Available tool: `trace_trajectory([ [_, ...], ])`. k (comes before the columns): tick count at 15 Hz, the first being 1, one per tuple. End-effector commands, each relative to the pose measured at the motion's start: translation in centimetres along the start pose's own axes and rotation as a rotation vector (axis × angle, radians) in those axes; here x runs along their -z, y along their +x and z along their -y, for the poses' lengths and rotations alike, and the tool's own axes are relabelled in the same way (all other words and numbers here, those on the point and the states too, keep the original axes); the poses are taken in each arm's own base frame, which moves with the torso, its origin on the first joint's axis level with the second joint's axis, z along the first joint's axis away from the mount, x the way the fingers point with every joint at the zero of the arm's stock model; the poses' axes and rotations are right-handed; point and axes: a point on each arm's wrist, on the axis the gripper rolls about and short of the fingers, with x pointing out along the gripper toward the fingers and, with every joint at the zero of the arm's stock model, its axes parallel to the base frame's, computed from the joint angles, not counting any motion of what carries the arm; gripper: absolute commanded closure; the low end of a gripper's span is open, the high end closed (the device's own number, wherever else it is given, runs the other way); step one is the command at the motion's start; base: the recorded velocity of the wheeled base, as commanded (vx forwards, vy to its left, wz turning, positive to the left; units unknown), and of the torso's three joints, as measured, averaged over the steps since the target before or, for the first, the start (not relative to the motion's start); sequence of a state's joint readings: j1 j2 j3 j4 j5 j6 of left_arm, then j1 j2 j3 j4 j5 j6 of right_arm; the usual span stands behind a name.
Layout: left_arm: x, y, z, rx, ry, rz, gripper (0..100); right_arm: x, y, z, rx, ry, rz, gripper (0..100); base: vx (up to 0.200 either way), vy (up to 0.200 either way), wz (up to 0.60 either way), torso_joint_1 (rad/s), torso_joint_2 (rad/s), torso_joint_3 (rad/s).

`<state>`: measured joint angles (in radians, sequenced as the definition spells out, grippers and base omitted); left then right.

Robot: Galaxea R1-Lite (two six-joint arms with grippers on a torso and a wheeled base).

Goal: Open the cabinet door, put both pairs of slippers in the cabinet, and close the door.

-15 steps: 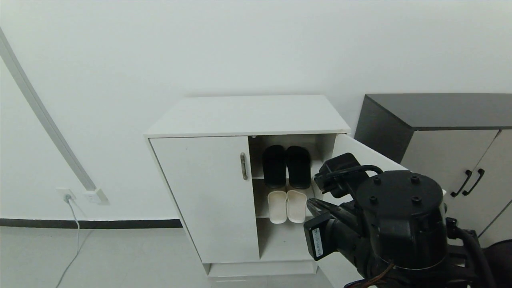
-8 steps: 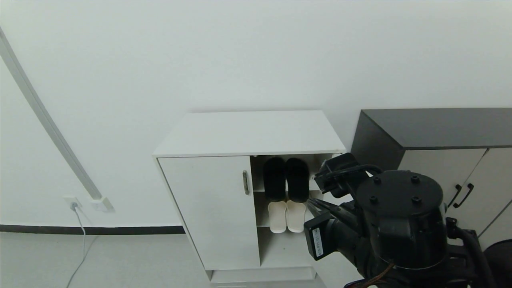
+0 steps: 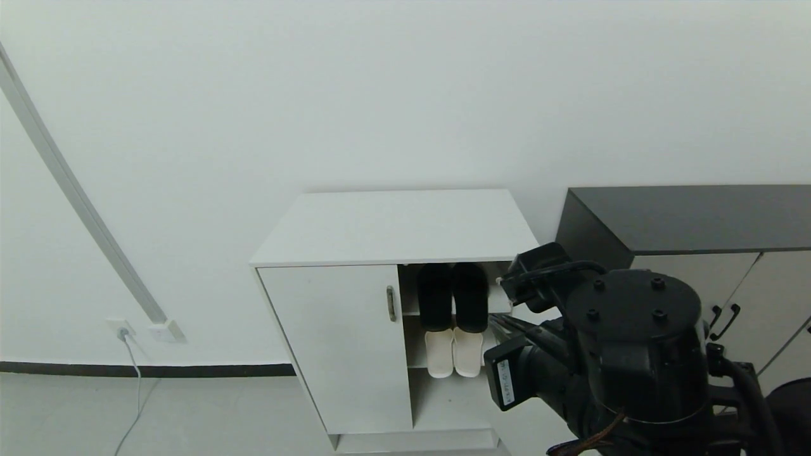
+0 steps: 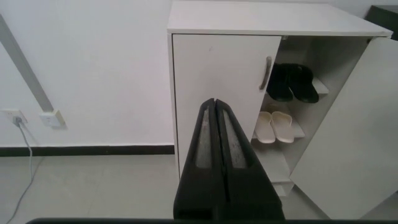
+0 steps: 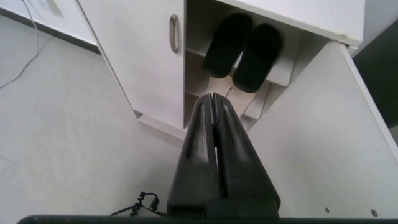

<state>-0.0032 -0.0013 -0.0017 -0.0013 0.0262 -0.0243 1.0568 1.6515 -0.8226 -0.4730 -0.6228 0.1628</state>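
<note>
The white cabinet (image 3: 393,228) stands against the wall with its left door (image 3: 342,348) closed and its right door (image 5: 311,143) swung open. A black pair of slippers (image 3: 452,296) lies on the upper shelf, a white pair (image 3: 453,353) on the shelf below. My right gripper (image 3: 495,322) hangs shut and empty in front of the open side, short of the shelves. From the right wrist view, the right gripper (image 5: 212,98) points at the black slippers (image 5: 242,53). My left gripper (image 4: 215,102) is shut and empty, facing the closed door (image 4: 217,87) from a distance.
A dark-topped cabinet (image 3: 684,218) with black handles stands just right of the white one. A wall socket with a cable (image 3: 120,330) and a slanted wall conduit (image 3: 70,190) are at the left. Bare floor (image 3: 158,411) lies left of the cabinet.
The whole head picture has shifted: the cabinet now sits lower and looks smaller, so the camera has moved back. The right arm holds the same place in the picture.
</note>
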Motion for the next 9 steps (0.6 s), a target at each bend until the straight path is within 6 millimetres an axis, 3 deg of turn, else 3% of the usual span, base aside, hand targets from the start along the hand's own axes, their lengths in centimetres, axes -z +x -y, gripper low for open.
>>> trace_trajectory([
  [1,0.0,0.0,0.0,0.000,0.000,-0.001,100,0.0,0.0,0.0,0.000,0.000,0.000,100,0.000,0.000,0.00,0.000,0.00,0.000],
  [2,0.0,0.0,0.0,0.000,0.000,-0.001,100,0.0,0.0,0.0,0.000,0.001,0.001,100,0.000,0.000,0.00,0.000,0.00,0.000],
  [9,0.0,0.0,0.0,0.000,0.000,-0.001,100,-0.3,1.1,1.5,0.053,0.017,-0.001,100,0.000,0.000,-0.60,0.006,0.00,0.002],
])
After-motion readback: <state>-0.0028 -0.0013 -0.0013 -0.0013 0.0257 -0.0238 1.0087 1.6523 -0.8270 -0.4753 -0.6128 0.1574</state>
